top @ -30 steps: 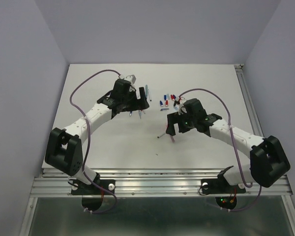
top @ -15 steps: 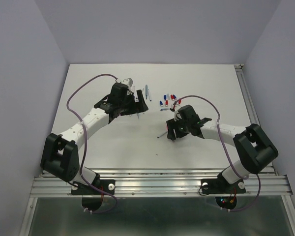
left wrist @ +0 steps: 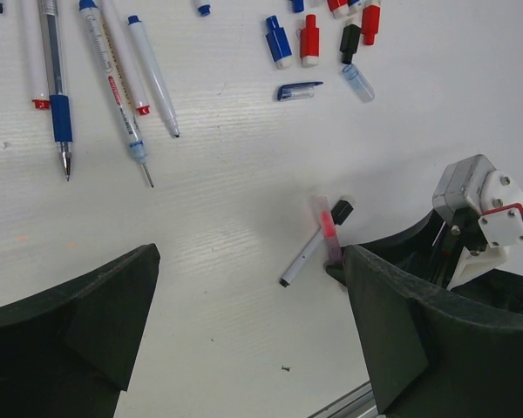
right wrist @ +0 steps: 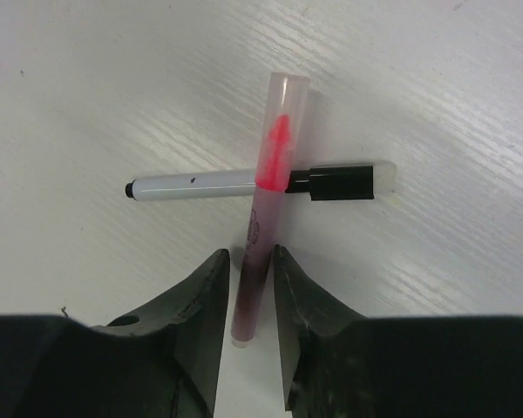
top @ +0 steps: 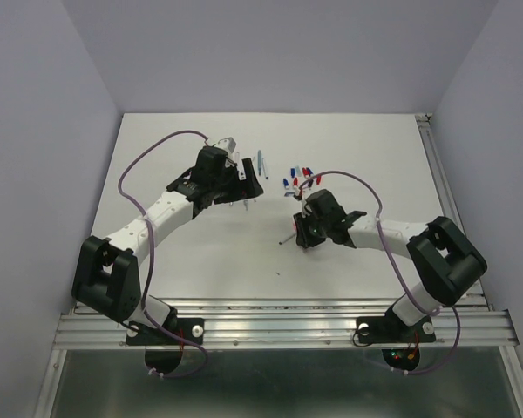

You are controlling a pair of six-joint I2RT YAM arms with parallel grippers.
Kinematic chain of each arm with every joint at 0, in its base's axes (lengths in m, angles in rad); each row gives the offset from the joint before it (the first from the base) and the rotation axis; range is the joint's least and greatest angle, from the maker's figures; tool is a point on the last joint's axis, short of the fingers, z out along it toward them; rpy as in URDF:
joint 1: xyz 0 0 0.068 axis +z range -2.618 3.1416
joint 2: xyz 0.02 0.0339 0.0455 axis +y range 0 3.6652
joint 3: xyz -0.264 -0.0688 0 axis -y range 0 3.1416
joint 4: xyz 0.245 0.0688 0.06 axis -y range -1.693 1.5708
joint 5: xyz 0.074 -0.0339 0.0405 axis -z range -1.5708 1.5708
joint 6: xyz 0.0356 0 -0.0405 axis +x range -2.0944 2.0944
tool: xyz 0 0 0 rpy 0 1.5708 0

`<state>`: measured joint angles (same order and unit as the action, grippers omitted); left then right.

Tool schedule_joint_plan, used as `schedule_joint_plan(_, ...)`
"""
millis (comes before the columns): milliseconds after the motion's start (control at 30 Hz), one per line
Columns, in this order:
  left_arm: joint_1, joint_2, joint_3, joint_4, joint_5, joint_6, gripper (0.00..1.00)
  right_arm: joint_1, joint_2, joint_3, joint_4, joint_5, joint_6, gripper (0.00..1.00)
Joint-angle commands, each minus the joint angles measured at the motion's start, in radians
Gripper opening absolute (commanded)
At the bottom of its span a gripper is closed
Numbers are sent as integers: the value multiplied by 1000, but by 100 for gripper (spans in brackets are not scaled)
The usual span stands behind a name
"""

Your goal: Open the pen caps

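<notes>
A translucent pink pen [right wrist: 268, 192] lies crosswise over a white pen [right wrist: 200, 185] that wears a black cap [right wrist: 342, 183]. My right gripper [right wrist: 251, 261] is low on the table with its jaws drawn in around the pink pen's near end, the right finger [right wrist: 309, 313] against it and a sliver of shadow on the left. Loose pen caps [left wrist: 309, 39] in red, blue and black lie in a cluster [top: 296, 178] beyond it. My left gripper [left wrist: 248, 322] hovers open over bare table, holding nothing.
Several uncapped pens [left wrist: 113, 87] lie side by side near the left gripper [top: 244, 193]. A blue-tipped clear cap [left wrist: 298, 90] and a clear one [left wrist: 359, 83] lie apart from the cluster. The right wrist housing [left wrist: 475, 200] shows beside the crossed pens.
The right arm came down and forward onto the crossed pens, and its jaws narrowed from wide open to close around the pink pen. The left arm shifted slightly, then held still.
</notes>
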<state>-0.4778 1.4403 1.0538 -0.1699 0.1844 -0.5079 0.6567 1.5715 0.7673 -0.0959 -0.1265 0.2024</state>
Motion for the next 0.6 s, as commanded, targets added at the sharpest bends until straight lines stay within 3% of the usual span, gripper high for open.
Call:
schedule_joint_plan(0, -4, -43, -17, 36, 27, -3, 99, 18, 33, 30, -16, 48, 20, 24)
schedule_joint_plan(233, -4, -87, -63, 81, 65, -12, 99, 21, -62, 56, -15, 7, 23, 13)
schedule_joint_plan(367, -7, -106, -90, 147, 153, -30, 99, 23, -146, 72, 2, -59, 34, 12)
schedule_joint_plan(567, -21, -126, -138, 283, 233, -110, 99, 23, -223, 95, 123, -160, 143, 7)
